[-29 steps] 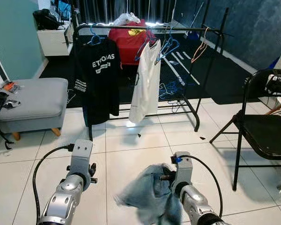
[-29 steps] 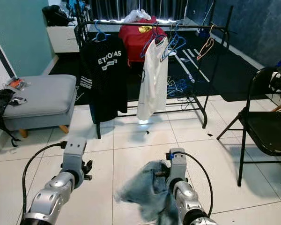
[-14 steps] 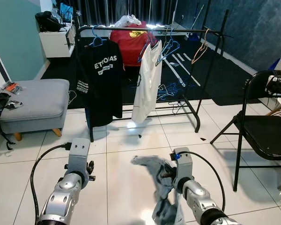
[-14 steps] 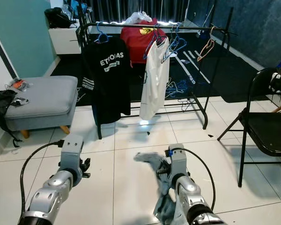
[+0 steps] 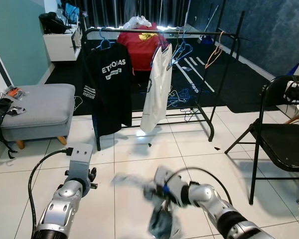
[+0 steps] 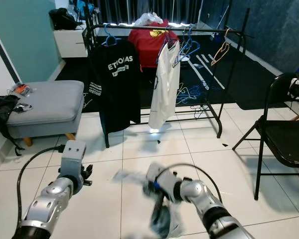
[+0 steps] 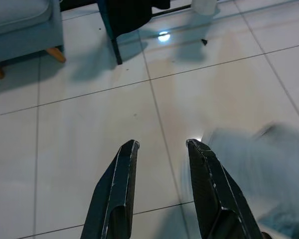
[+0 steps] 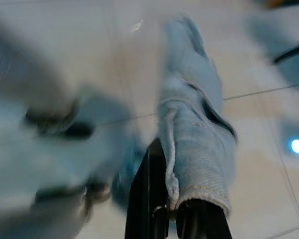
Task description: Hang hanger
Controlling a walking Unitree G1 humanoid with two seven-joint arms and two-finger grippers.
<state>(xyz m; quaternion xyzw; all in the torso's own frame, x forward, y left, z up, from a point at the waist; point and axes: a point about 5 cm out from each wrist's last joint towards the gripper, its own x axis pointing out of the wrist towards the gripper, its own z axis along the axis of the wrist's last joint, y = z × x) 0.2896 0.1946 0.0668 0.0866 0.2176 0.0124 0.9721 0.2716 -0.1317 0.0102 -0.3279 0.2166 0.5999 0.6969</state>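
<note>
Ahead, a black clothes rail [image 5: 159, 33] carries a black printed T-shirt [image 5: 108, 84] and a white shirt [image 5: 155, 87], with a grey ottoman [image 5: 37, 105] to its left and a black folding chair [image 5: 281, 137] to its right. Low over the glossy white tile floor [image 5: 129, 159], the right gripper [image 8: 174, 211] has its jaws clamped on a blurred pale-blue denim garment [image 8: 194, 134]; any hanger inside it seemingly cannot be made out. The left gripper [image 7: 162, 144] hovers, jaws apart

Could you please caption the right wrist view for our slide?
Right gripper shut on a light blue denim garment, blurred with motion above the white tiled floor.
</note>
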